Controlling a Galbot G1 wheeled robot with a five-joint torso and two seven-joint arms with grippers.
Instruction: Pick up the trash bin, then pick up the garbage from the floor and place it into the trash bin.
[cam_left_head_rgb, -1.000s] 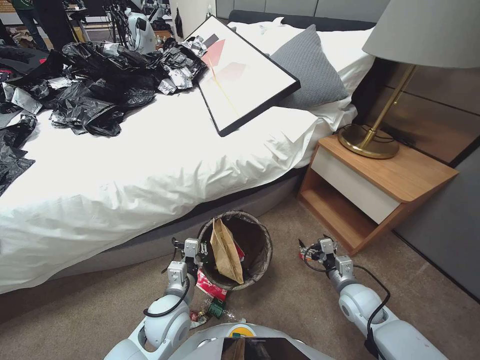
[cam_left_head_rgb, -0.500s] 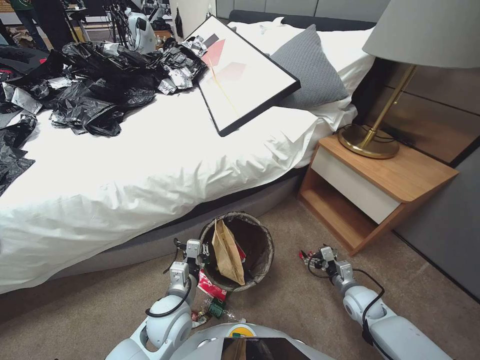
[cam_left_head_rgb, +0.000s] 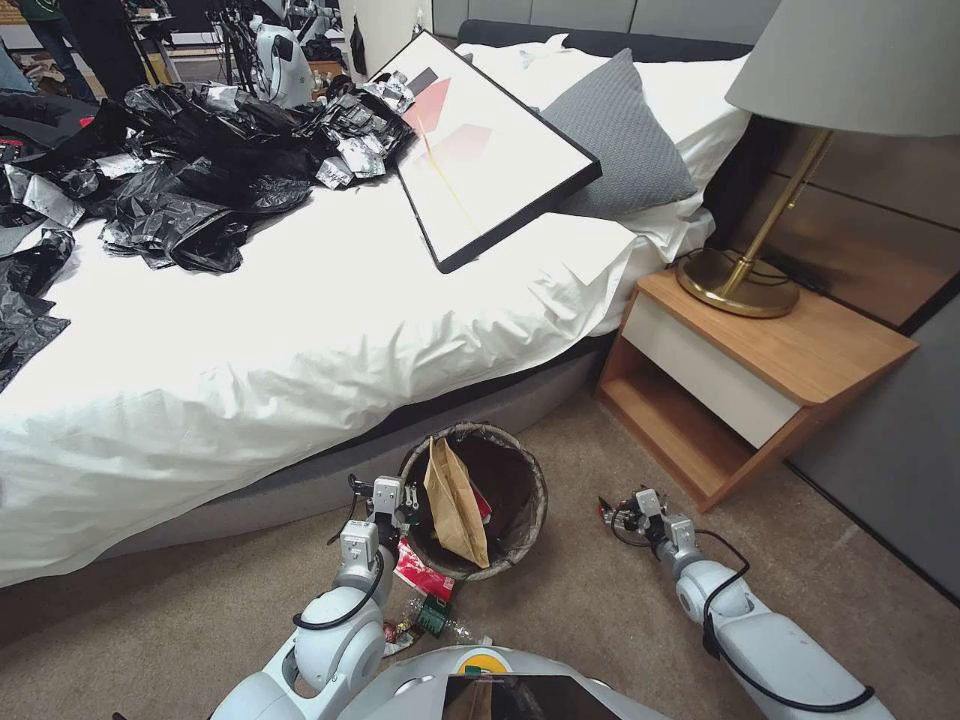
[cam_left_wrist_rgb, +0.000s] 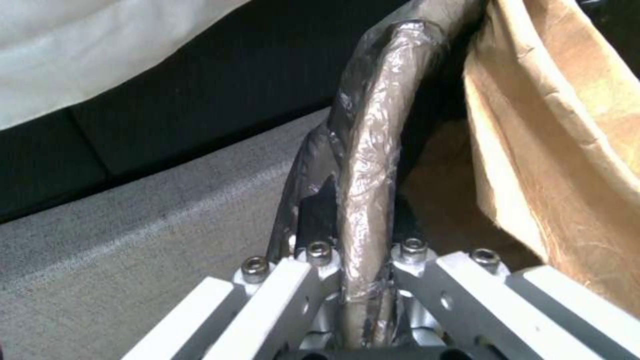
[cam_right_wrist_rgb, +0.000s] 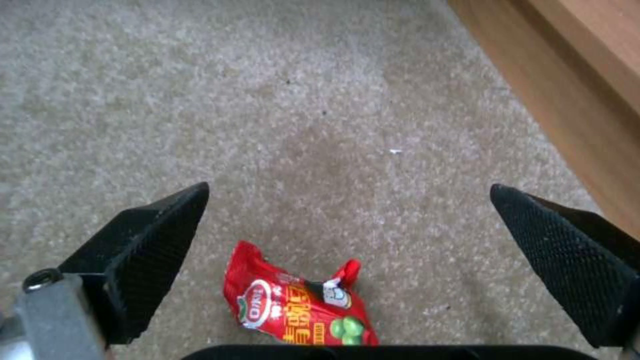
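The trash bin (cam_left_head_rgb: 520, 495) stands on the floor (cam_left_head_rgb: 580, 610) beside the bed, its dark liner folded over the rim, and a brown paper bag (cam_left_head_rgb: 455, 505) sticks up inside it. My left gripper (cam_left_head_rgb: 402, 502) is shut on the bin's left rim; in the left wrist view the lined rim (cam_left_wrist_rgb: 370, 165) runs between the left gripper's (cam_left_wrist_rgb: 363, 262) fingers, next to the paper bag (cam_left_wrist_rgb: 567, 150). My right gripper (cam_left_head_rgb: 615, 508) hangs low over the carpet, open. The right wrist view has a red snack wrapper (cam_right_wrist_rgb: 293, 310) lying between the right gripper's (cam_right_wrist_rgb: 347, 190) spread fingers. More garbage lies by my left arm: a red wrapper (cam_left_head_rgb: 420, 575) and a green-labelled bottle (cam_left_head_rgb: 433, 617).
The bed (cam_left_head_rgb: 300, 330) with white sheets fills the left, carrying black plastic sheets (cam_left_head_rgb: 190, 170), a framed picture (cam_left_head_rgb: 480, 150) and a grey pillow (cam_left_head_rgb: 615, 140). A wooden nightstand (cam_left_head_rgb: 750, 390) with a brass lamp (cam_left_head_rgb: 760, 260) stands close to the right gripper. Open carpet lies between bin and nightstand.
My right arm has sunk lower toward the carpet, bringing its gripper down over the red wrapper. The left gripper and the bin have barely shifted.
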